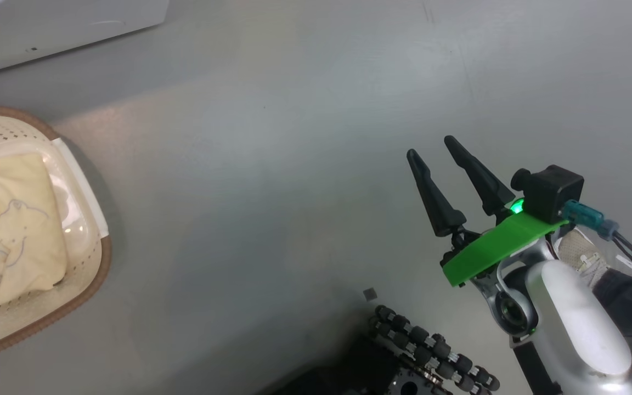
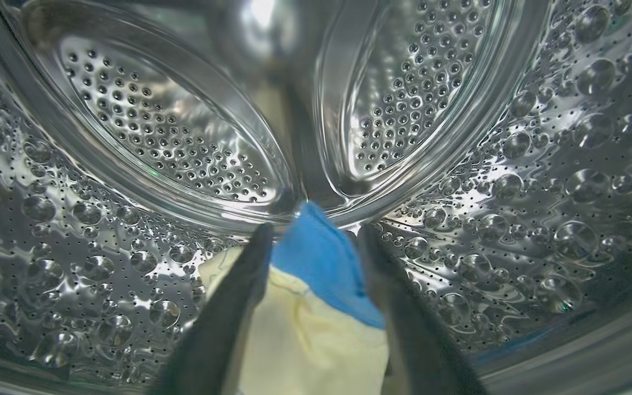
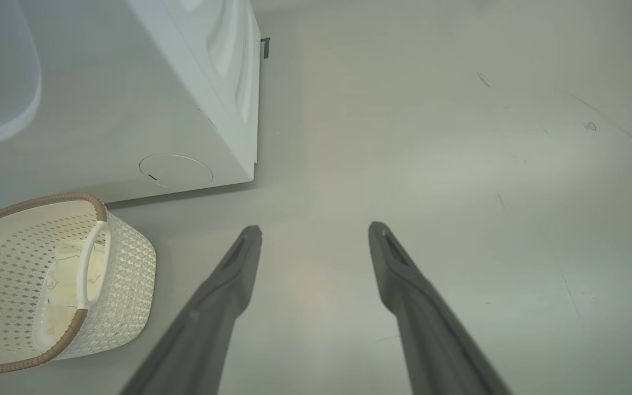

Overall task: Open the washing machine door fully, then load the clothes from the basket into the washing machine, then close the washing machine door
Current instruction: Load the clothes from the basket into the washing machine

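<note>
Your left tool (image 2: 315,229) wide inside the washing machine (image 2: 513,164) drum, cream blue-cuffed garment (image 2: 305,334) between its fingers (image 2: 223,329). Your right tool (image 1: 429,145) wide above the floor (image 1: 294,164); more clothes (image 1: 9,230) in the basket (image 1: 94,274).

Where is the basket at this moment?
The basket sits on the floor at the head view's left edge, near the washing machine, with a cream garment inside.

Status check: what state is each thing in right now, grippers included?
Left gripper: open inside the perforated steel drum, pale cream garment with blue cuff between its fingers.
Right gripper: open, empty, over the floor.
Cream-white perforated basket with brown rim: upright, holds a cream printed garment.
</note>
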